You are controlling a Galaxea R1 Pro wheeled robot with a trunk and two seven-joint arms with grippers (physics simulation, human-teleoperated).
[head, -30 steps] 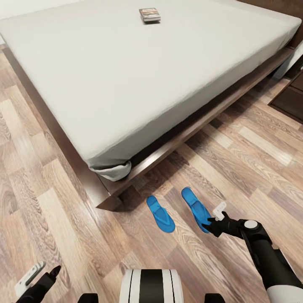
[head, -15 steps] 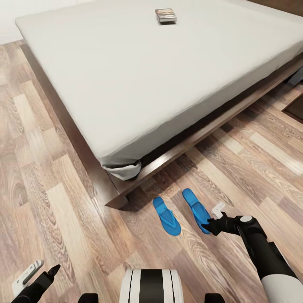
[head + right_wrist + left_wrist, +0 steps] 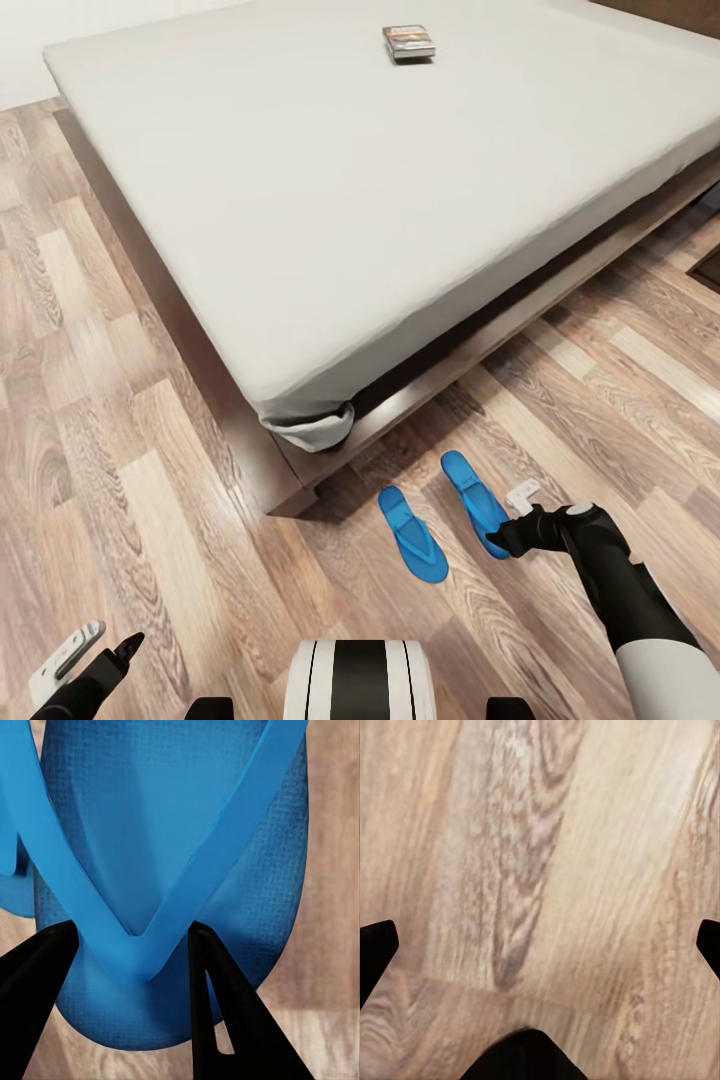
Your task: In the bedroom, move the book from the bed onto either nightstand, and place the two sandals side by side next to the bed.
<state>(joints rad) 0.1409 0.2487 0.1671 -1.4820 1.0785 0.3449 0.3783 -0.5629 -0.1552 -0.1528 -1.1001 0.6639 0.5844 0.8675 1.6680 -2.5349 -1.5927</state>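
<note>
The right arm is stretched forward and low, its right gripper closed with the jaws pinched on a strap. The left gripper is held low and back, jaws spread wide apart.

Book on the bed; two sandals on the floor (one between the right gripper's fingers).
</note>
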